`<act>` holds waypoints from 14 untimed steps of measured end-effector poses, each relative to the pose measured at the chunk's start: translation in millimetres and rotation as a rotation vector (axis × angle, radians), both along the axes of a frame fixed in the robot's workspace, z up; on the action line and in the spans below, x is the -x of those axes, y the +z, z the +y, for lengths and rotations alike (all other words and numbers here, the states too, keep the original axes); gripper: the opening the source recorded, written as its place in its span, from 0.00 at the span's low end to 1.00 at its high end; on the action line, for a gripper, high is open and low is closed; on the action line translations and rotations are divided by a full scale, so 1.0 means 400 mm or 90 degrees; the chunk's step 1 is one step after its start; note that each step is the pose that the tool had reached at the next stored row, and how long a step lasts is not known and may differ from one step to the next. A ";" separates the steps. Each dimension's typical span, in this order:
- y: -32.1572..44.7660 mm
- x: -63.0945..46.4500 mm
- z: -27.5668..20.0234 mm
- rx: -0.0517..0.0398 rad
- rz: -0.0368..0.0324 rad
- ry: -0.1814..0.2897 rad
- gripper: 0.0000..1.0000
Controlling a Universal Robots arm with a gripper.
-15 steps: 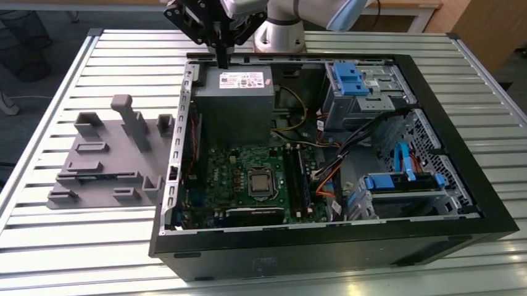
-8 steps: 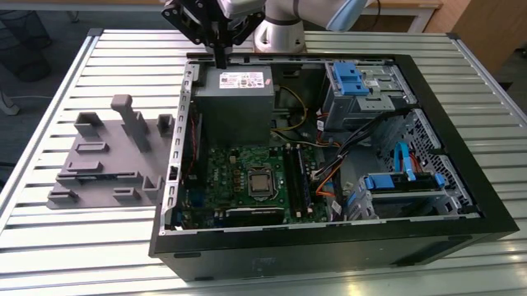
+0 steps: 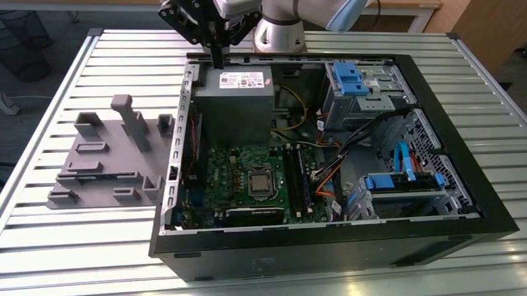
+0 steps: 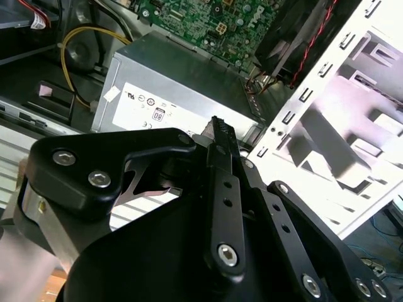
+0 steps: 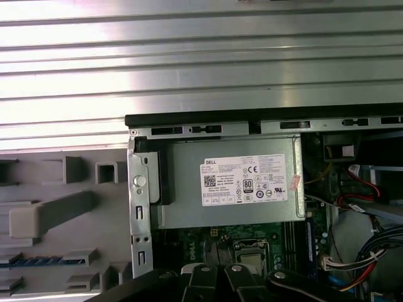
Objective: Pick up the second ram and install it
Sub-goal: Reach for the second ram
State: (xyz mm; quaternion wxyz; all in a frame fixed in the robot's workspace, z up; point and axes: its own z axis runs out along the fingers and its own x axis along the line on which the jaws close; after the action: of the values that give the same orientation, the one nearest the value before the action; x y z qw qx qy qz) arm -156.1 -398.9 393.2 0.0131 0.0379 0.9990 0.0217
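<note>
Well, table (image 3: 123, 61): ribbed aluminium slats, we note
Computer case (image 3: 329, 246): black, open, boxy
Gripper (image 3: 217, 64): fingers pressed together, empty, above power supply (image 3: 234, 92)
Second ram (image 5: 38, 260): blue-green strip in grey fixture (image 3: 99, 166)

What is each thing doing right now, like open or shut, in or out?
Hand, shut, up above the power supply.
Second ram, sitting in the grey fixture, not picked up.
Computer case, open, side cover off, lying flat on the table.
Processor, uncovered, no cooler on top.
</note>
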 end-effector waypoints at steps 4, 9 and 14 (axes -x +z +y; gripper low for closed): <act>0.000 0.005 0.000 0.0000 0.0000 0.000 0.11; 0.000 0.012 0.000 0.0000 0.0000 0.000 0.11; -0.001 0.018 0.000 0.0000 0.0000 0.000 0.11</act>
State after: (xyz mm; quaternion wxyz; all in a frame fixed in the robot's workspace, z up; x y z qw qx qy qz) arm -163.5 -398.9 393.0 0.0131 0.0379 0.9990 0.0217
